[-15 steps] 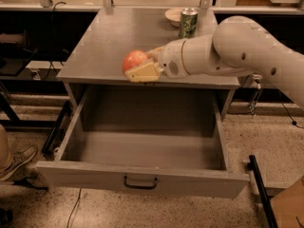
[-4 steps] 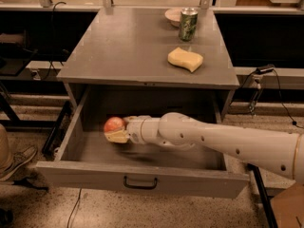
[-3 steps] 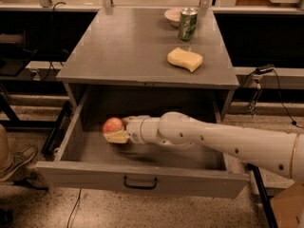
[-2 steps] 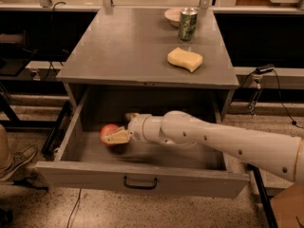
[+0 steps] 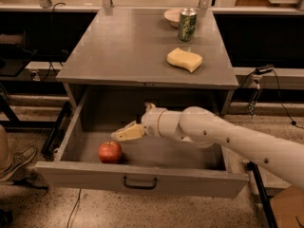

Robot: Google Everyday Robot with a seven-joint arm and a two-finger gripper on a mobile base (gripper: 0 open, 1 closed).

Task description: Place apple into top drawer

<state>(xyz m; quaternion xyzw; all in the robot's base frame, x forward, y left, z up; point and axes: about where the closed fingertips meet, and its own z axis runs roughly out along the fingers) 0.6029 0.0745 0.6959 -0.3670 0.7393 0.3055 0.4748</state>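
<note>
Grey top drawer is pulled wide open under the tabletop w/ the big white arm reaching in from the right, so imo the main risk is the arm clipping the tabletop edge if it lifts out too steep. Gripper hangs just above and right of the apple, not touching, holding nothing, it's spread wide open tbh. Apple sits loose on the drawer floor near the front left corner, so a nudge or a hard shove of the drawer prob sends it rolling.
</note>
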